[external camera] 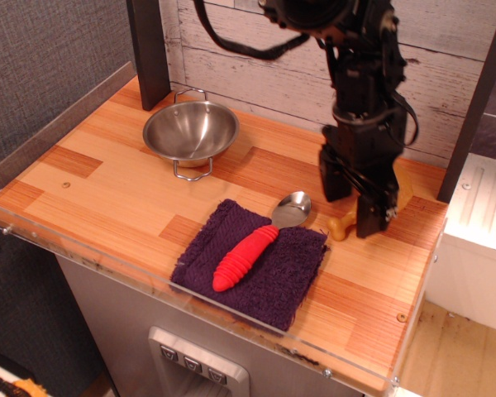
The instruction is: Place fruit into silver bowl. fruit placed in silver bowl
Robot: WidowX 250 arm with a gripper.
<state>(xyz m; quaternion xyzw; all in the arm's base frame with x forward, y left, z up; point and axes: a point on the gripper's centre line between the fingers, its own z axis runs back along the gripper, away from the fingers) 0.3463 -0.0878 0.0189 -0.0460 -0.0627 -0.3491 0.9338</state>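
I have the pincer (355, 203) down over the fruit (341, 225) at the right rear of the tabletop (107, 198); its two dark fingers (373, 213) stand apart, spread and clamped on nothing that I can make out, so I read this as the reach-and-straddle step, with the grasp itself not yet made. The fruit lies on the tabletop just right of the purple cloth (256, 269); only its narrow bone end and a sliver of tan body at the right of the arm show, the bulbous part being hidden behind the fingers. The silver bowl (190, 131) sits well apart at the left rear, upright and empty as far as I can see into it.

The next move, as I judge it, calls for closing on the thick part of the fruit, lifting clear, then carrying it left across the tabletop to the silver bowl; the glossy surface may slip in a narrow grip, so I would want a firm hold before raising it.

Whether the fingers already touch the fruit or hang just above it, I cannot tell from this single view; the arm's upper part runs out of the top edge. The red-handled spoon (244, 256) lies on the cloth, its silver head (292, 209) near the fruit's bone end.
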